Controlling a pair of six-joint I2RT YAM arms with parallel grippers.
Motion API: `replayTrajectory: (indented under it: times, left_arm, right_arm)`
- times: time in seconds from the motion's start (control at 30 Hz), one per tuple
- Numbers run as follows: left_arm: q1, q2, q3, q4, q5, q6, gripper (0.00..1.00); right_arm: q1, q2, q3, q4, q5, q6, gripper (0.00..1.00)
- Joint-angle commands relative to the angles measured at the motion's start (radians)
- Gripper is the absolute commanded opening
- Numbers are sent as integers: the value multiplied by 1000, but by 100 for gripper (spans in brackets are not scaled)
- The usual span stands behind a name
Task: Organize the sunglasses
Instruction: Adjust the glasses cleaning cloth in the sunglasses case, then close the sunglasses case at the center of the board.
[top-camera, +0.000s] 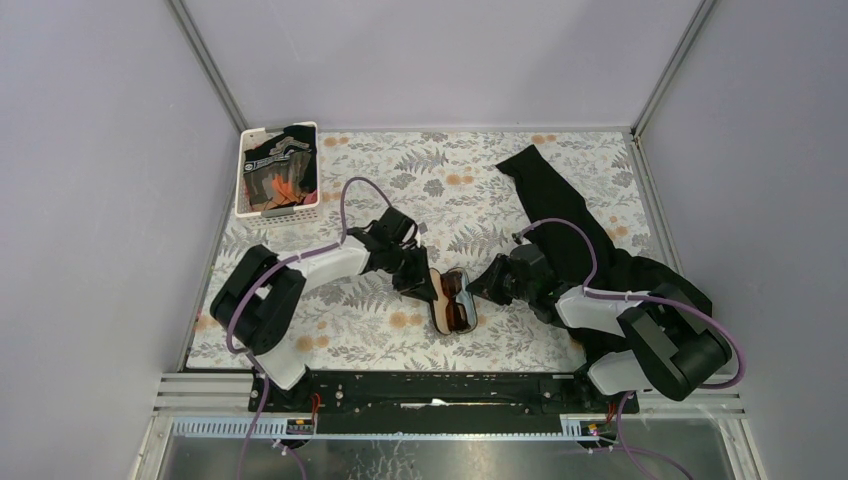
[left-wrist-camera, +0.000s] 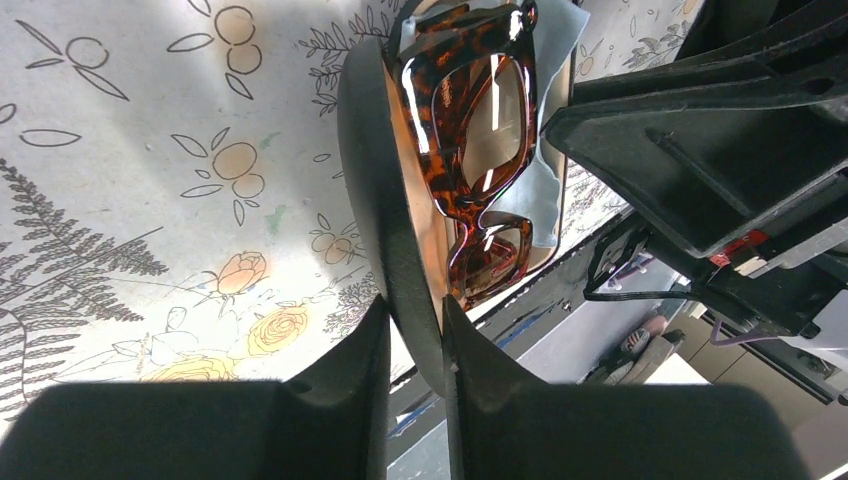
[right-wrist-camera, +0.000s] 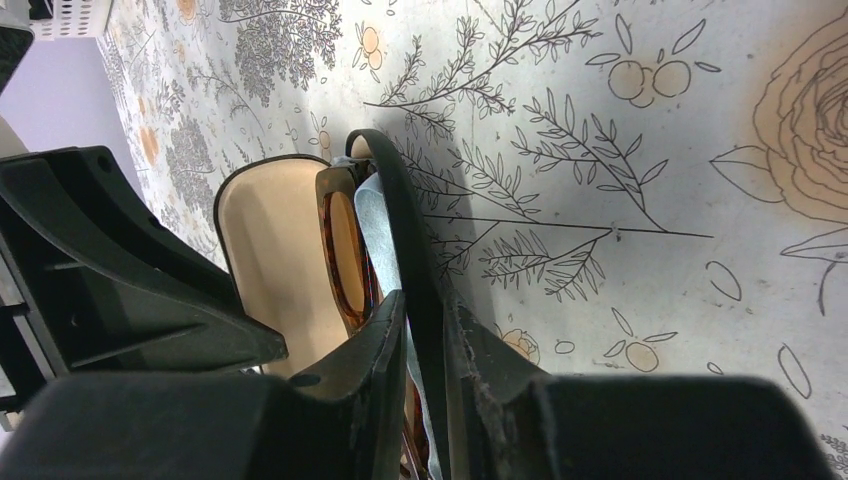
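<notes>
One floral-print table (top-camera: 470, 190) fills the top view. Black garment (top-camera: 560, 210) lies upper right of the frame, white basket (top-camera: 280, 213) with dark items upper left. Both arms reach to the centre. Left gripper (left-wrist-camera: 415, 330) is clenched on one black side wall of the open glasses case (left-wrist-camera: 375, 180); right gripper (right-wrist-camera: 425, 320) is pinched on the opposite black edge. The case sits at centre frame, just below middle, tan lining showing. The sunglasses (left-wrist-camera: 478, 120), mottled amber-brown frame, dark lenses, lie folded inside the case. Light-blue cloth (left-wrist-camera: 545, 200) is tucked under them, against the lining.
</notes>
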Motion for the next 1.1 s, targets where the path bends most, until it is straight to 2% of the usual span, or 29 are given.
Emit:
replayTrajectory:
  times: [0.0, 0.43, 1.07]
  left_arm:
    - [-77, 62, 62, 145, 43, -14, 14]
    - [-125, 139, 170, 92, 27, 3, 14]
    - [-204, 231, 363, -101, -99, 76, 13]
  right_arm:
    - [26, 21, 15, 39, -70, 27, 17]
    - [67, 17, 13, 44, -59, 31, 16]
    - [123, 7, 27, 36, -34, 47, 16]
